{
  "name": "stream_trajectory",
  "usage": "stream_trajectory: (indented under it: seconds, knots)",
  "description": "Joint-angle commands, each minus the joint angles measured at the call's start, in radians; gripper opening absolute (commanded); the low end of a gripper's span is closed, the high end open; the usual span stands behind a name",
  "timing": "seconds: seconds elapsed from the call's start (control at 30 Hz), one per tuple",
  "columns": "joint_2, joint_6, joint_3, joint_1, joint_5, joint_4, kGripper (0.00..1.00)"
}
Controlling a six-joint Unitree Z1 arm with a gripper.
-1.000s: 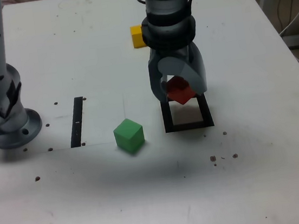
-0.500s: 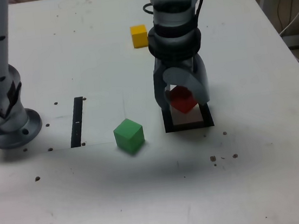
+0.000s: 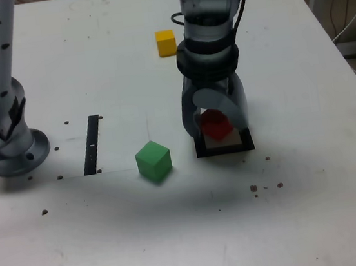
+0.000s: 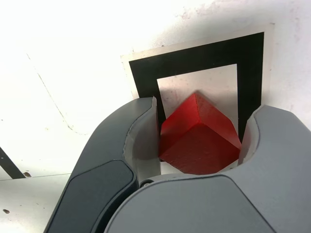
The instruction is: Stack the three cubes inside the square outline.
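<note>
The red cube [image 3: 216,125] is seen inside the square outline [image 3: 225,148], over its white centre, between the two jaws of the gripper [image 3: 216,123]. Whether the jaws are clamped on it or just parted cannot be told. The green cube [image 3: 153,161] is found beside the outline at the exterior view's left, and the yellow cube [image 3: 165,43] well beyond it.

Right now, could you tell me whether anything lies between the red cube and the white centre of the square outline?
Nothing visible does. The red cube sits between the gripper jaws directly over the square outline, whose white centre shows bare around it.
</note>
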Motion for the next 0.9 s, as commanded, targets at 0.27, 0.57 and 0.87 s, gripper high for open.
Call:
stream_trajectory:
  seconds: [0.27, 0.57, 0.87]
  knots:
    - [0.029, 0.001, 0.009, -0.002, -0.003, -0.014, 0.73]
    - [-0.050, 0.000, 0.014, 0.003, 0.005, 0.002, 0.96]
    - [-0.105, 0.016, -0.035, 0.009, 0.021, 0.105, 0.99]
